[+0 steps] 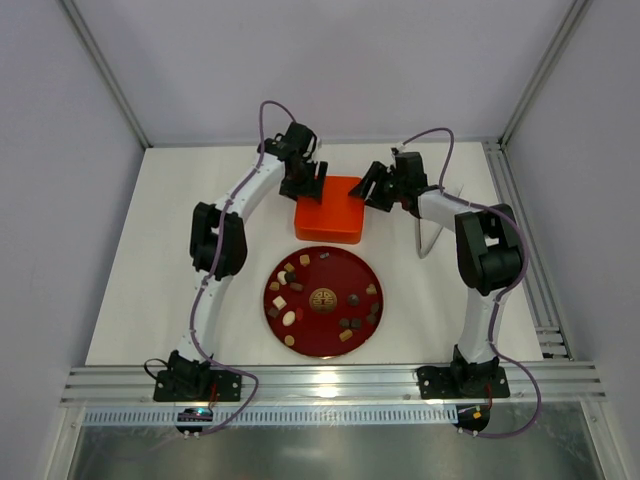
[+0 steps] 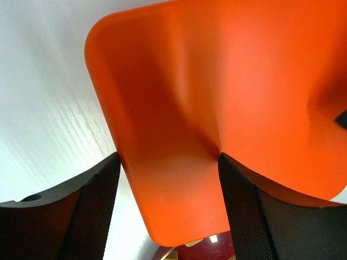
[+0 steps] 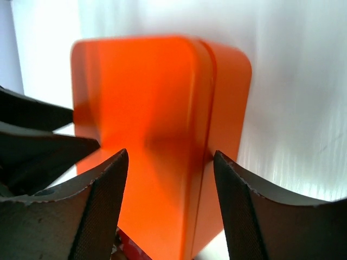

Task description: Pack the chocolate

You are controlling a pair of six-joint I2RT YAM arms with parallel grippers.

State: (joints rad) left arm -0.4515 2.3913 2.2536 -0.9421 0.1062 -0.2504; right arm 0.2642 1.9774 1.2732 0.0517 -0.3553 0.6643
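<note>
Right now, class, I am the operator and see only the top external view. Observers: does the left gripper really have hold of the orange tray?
Observer: Apparently. In the left wrist view a corner of the orange tray fills the gap between the left gripper's fingers, dented beside one.
Operator: And the right gripper?
Observer: Open, in its wrist view, a finger either side of one edge of the tray.
Operator: Anything on the tray?
Observer: A seam runs down it near one edge.

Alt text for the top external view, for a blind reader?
The left gripper and right gripper meet at an orange square box on the table. Nearer, a dark red round plate holds small brown and cream chocolates.
</note>
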